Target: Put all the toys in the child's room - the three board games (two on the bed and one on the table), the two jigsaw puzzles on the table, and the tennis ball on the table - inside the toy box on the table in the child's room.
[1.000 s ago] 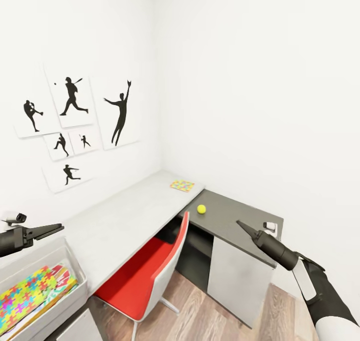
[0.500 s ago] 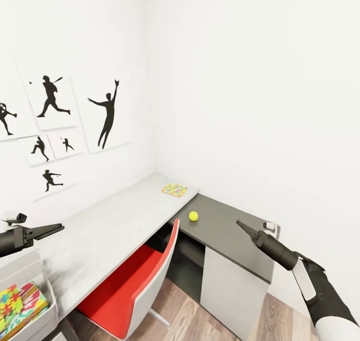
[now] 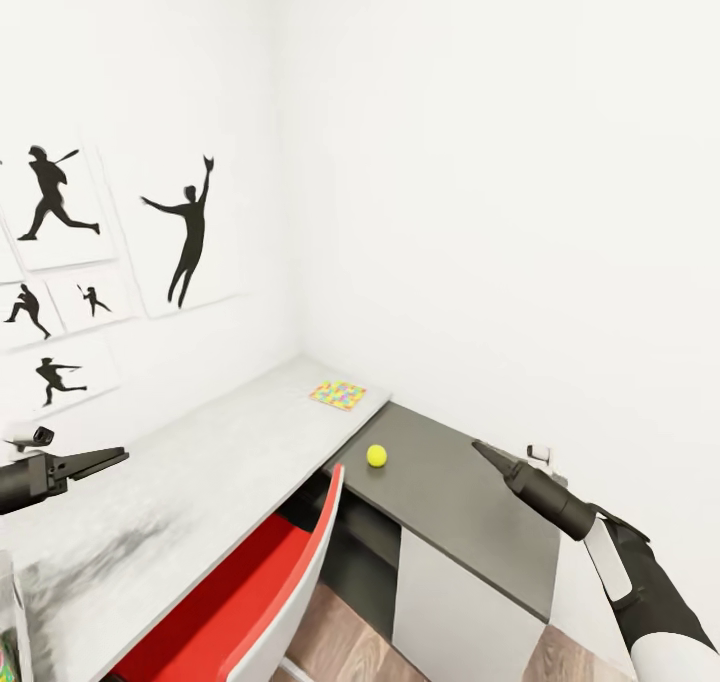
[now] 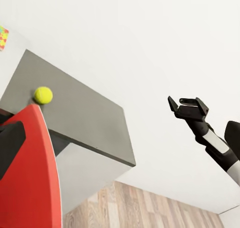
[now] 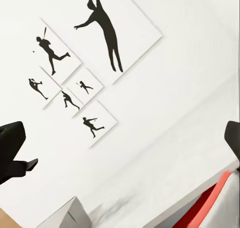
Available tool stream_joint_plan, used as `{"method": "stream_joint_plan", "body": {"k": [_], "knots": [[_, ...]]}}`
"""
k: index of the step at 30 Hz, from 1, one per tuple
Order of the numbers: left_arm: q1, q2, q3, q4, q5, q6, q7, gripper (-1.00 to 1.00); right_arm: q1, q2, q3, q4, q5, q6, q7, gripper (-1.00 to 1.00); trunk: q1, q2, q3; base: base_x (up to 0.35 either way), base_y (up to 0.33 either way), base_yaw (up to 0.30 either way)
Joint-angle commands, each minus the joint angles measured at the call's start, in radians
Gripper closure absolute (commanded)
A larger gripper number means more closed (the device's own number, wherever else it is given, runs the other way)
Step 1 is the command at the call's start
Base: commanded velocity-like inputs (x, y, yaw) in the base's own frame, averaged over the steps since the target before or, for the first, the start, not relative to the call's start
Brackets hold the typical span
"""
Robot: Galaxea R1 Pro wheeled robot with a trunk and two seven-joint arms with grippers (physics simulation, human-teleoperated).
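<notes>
A yellow-green tennis ball (image 3: 376,455) lies on the lower dark-grey part of the table (image 3: 470,522), and shows in the left wrist view as the ball (image 4: 43,94). One multicoloured jigsaw puzzle (image 3: 337,395) lies flat at the far corner of the light-grey table top (image 3: 200,472). A sliver of the toy box (image 3: 8,602) sits at the lower left edge; its grey corner (image 5: 70,213) shows in the right wrist view. My left gripper (image 3: 118,453) hovers open over the light top. My right gripper (image 3: 480,449) hangs open and empty above the dark section, right of the ball.
A red chair with a white back (image 3: 260,582) is tucked under the desk between my arms. Black sports silhouette pictures (image 3: 185,227) hang on the left wall. White walls close the corner behind the desk. Wood floor (image 3: 340,642) shows below.
The whole view has swung right: the pictures, desk and toy box slid left, and the box with its colourful contents has almost left the picture. Both arms hold the same pose.
</notes>
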Motion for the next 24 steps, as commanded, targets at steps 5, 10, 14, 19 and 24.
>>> {"method": "stream_joint_plan", "body": {"k": [5,10,14,19,24], "knots": [[-0.001,0.000,0.000,0.000,-0.002,0.011,-0.005,-1.00,-0.001,0.000,0.000,0.001,-0.004,0.009,0.001,-1.00,0.001,-0.001,-0.001,0.275,-0.192,0.000],[-0.001,0.000,0.000,0.000,-0.002,0.011,-0.005,-1.00,-0.001,0.005,0.001,-0.001,-0.002,0.009,-0.007,-1.00,0.001,-0.001,0.000,0.268,-0.202,0.062],[-0.001,0.000,0.000,0.000,-0.002,0.011,-0.005,-1.00,-0.001,0.016,0.000,-0.004,0.007,0.009,-0.037,-1.00,0.001,-0.001,0.002,0.227,-0.190,0.187],[-0.001,0.000,0.000,0.000,-0.001,0.011,-0.005,-1.00,-0.001,0.024,0.001,-0.005,0.013,0.010,-0.072,-1.00,0.001,-0.001,0.004,0.093,-0.082,0.152],[-0.001,0.000,-0.001,0.000,0.000,0.011,-0.005,-1.00,-0.001,0.025,0.000,-0.005,0.014,0.011,-0.081,-1.00,0.001,-0.001,0.004,0.021,-0.019,0.039]]}}
